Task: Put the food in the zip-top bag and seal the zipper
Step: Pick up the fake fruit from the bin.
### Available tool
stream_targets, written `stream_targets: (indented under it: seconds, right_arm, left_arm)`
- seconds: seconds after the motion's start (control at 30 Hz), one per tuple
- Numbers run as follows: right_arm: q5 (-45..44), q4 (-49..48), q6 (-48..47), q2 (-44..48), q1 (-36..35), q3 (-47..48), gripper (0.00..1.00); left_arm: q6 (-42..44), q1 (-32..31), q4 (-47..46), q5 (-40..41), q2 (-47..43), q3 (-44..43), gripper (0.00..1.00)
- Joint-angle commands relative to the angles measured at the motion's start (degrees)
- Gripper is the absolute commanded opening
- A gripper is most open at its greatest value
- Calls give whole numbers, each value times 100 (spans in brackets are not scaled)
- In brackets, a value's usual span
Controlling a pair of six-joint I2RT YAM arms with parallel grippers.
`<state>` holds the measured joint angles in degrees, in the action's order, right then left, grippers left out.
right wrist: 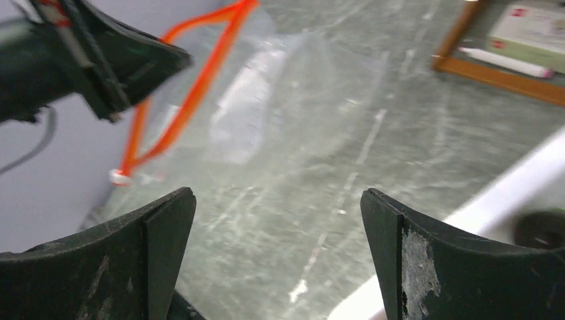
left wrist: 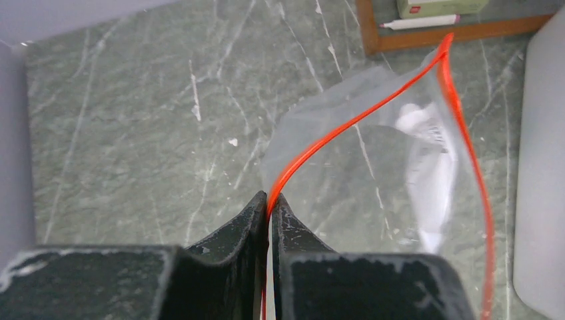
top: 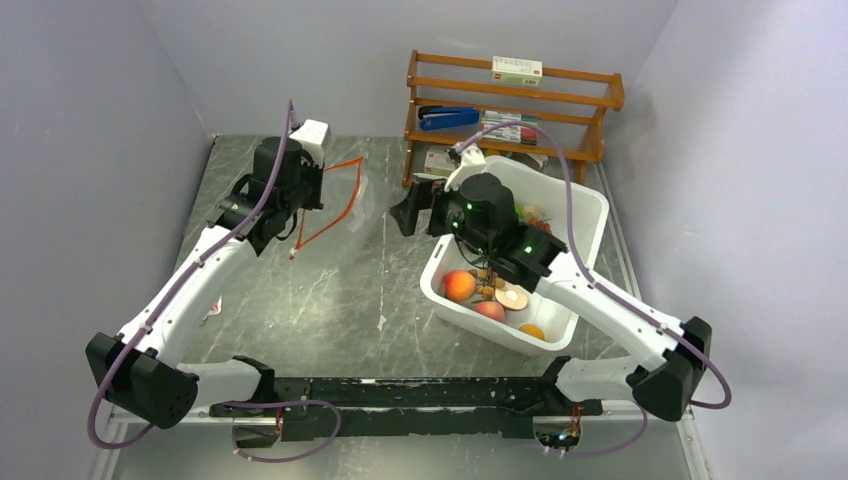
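Zip-top bag point(left wrist: 400, 153), one, zipper point(left wrist: 360, 118) pinched in left tool point(left wrist: 269, 200), right tool point(right wrist: 276, 197) spread

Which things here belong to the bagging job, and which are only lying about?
Job: zip-top bag, its zipper pinched by the left gripper, toy food in the white bin, open right gripper.
Lying about: wooden rack, blue stapler, small box, pen.

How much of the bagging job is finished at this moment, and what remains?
Done: the left claw is shut on the zipper, holding the bag with its mouth open. In hand: the right claw is open and empty, facing the bag. Left: the food lies in the white bin; none shows in the bag, and the zipper is unsealed.
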<state>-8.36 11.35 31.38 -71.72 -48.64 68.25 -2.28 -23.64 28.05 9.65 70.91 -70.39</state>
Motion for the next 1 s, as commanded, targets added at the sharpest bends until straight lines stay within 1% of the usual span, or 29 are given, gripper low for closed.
stream_targets:
  seconds: [0.0,0.07,0.13,0.2,0.27,0.4,0.47,0.53,0.57,0.6,0.7,0.73,0.83,0.9,0.97]
  right_arm:
    - [-1041,1160,-864,311,135,-13,97]
    - [-1224,1646,-938,295,367,198,98]
    - [-1039,1893,-963,290,811,331,98]
    - [-1034,2067,-821,299,1176,356,97]
    - [-1072,2124,-635,318,1468,214,97]
    - [-1071,2194,-246,298,1909,-139,94]
    - [-978,2119,-216,311,2013,-293,92]
    - [-901,1987,-273,322,2320,-468,90]
    - [-877,1974,-261,288,2430,-537,87]
    - [-802,1983,-247,231,2537,-585,83]
    - [-511,1815,-245,77,2794,-851,55]
    - [-430,1730,-249,36,2843,-949,50]
    - [-172,1560,-248,-128,2985,-1053,48]
    - [36,1449,-298,-282,3053,-1236,48]
    - [17,1460,-269,-436,3102,-1284,49]
  left_arm:
    - [192,-340,139,1035,18,-301,7]
    - [202,-482,-29,1085,-110,-194,7]
    - [175,-537,-189,1024,-255,-66,7]
    - [137,-618,-269,1186,-373,80,7]
    - [41,-642,-371,1252,-468,331,7]
    - [-201,-642,-569,782,-493,1036,7]
    - [-287,-642,-425,731,-345,1101,7]
    - [-344,-642,-223,635,-218,1031,7]
    - [-358,-642,-191,590,-196,1008,7]
    - [-356,-640,-202,455,-197,1002,7]
    - [-283,-642,-550,-25,-366,1146,7]
    - [-266,-641,-707,-130,-453,1272,7]
    - [-201,-639,-1035,-194,-677,1651,7]
    - [-160,-638,-1002,-201,-718,1668,7]
    - [-114,-642,-885,-220,-727,1636,7]
